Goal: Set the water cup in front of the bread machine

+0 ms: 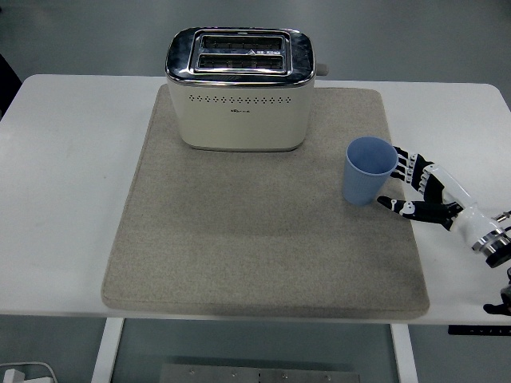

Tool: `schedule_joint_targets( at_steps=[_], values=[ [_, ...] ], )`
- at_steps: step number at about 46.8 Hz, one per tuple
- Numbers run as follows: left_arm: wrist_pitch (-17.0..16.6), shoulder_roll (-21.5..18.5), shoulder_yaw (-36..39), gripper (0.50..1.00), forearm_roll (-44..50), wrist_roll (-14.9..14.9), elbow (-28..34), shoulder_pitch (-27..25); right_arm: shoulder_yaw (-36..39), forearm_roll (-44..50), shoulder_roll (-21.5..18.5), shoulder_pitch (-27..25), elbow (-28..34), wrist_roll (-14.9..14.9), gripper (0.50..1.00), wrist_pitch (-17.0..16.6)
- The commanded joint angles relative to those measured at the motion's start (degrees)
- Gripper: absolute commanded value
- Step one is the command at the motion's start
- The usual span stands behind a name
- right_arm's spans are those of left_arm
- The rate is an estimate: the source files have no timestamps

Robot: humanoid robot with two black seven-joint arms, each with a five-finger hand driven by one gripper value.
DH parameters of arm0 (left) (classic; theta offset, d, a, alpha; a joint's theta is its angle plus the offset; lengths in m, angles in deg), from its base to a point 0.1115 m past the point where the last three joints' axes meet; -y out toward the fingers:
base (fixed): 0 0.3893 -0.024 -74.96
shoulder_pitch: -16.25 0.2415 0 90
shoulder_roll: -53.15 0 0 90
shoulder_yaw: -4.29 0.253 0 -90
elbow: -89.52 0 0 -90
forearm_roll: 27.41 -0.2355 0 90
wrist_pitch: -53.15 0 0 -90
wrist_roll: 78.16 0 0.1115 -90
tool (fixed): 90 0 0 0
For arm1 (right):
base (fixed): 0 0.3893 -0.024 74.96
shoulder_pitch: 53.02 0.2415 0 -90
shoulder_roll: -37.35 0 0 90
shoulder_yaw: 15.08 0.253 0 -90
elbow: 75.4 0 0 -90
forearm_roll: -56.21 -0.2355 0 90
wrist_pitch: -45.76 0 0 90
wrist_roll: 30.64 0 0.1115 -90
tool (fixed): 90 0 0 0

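- Standing upright on the mat (pixel 239 239), the cup (pixel 368 171) was near the right edge, to the right of the toaster (pixel 239 92) and nearer the front.
- The right hand (pixel 417 190) lay just beside the cup, fingers (pixel 405 162) spread and holding nothing; whether they touched it I could not tell.

This looks like a robotics lab or test room set up as a mock kitchen corner. A plain white table (pixel 64 199) on white metal legs stands on a bare grey-green floor (pixel 399 32). On the table lies a beige felt mat (pixel 239 239), and at the mat's far edge sits a cream and chrome toaster (pixel 238 89), a lone household appliance on a staged surface.
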Motion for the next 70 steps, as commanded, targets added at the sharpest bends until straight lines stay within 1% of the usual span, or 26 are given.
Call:
schedule_joint_targets(
  at_steps=[1,6,10,17,27,33,36,46,54,56,59,63,65,68,70],
  values=[
    [0.0,0.0,-0.1,1.0,0.0,-0.1,0.0,0.0,-0.1,-0.1,-1.4,1.0,0.8,0.2,0.919,0.7],
    [0.0,0.0,-0.1,1.0,0.0,-0.1,0.0,0.1,-0.2,-0.1,-2.8,1.6,2.6,0.6,0.919,0.7],
    [0.0,0.0,-0.1,1.0,0.0,-0.1,0.0,0.0,-0.3,-0.1,-3.6,2.1,2.8,1.0,0.919,0.7],
    [0.0,0.0,0.0,1.0,0.0,-0.1,0.0,0.0,-0.3,0.0,-3.6,2.8,2.9,1.9,0.919,0.7],
    [0.0,0.0,-0.1,1.0,0.0,-0.1,0.0,0.0,-1.5,-0.1,-3.6,4.1,3.1,2.0,0.919,0.7],
    [0.0,0.0,-0.1,1.0,0.0,0.0,0.0,0.0,-1.8,-0.1,-5.6,4.5,4.1,2.0,0.919,0.7],
    [0.0,0.0,-0.1,1.0,0.0,0.0,0.0,0.1,-1.9,0.0,-5.9,4.5,4.5,2.2,0.917,0.7],
    [0.0,0.0,-0.1,1.0,0.0,-0.1,0.0,0.0,-1.9,-0.2,-6.0,5.0,4.5,2.3,0.917,0.6],
    [0.0,0.0,-0.1,1.0,0.0,-0.1,0.0,0.1,-1.9,-0.2,-6.0,5.3,4.5,2.3,0.903,0.6],
    [0.0,0.0,0.0,1.0,0.0,-0.1,0.0,0.1,-1.9,-0.2,-6.0,5.3,4.5,2.3,0.887,0.6],
    [0.0,0.0,-0.1,1.0,0.0,-0.1,0.0,0.1,-1.9,-0.2,-6.0,5.4,4.5,2.3,0.84,0.6],
    [0.0,0.0,0.0,1.0,0.0,-0.1,0.0,0.1,-1.9,-0.2,-6.0,5.4,4.5,2.3,0.744,0.6],
    [0.0,0.0,-0.1,1.0,0.0,0.0,0.0,0.1,-1.9,-0.2,-6.1,5.4,4.5,2.3,0.687,0.6],
    [0.0,0.0,0.0,1.0,0.0,-0.1,0.0,0.0,-1.9,-0.2,-6.1,5.4,4.5,2.3,0.638,0.6],
    [0.0,0.0,-0.1,1.0,0.0,-0.1,0.0,0.1,-1.9,-0.2,-6.0,5.4,4.5,2.3,0.552,0.6]
  ],
)
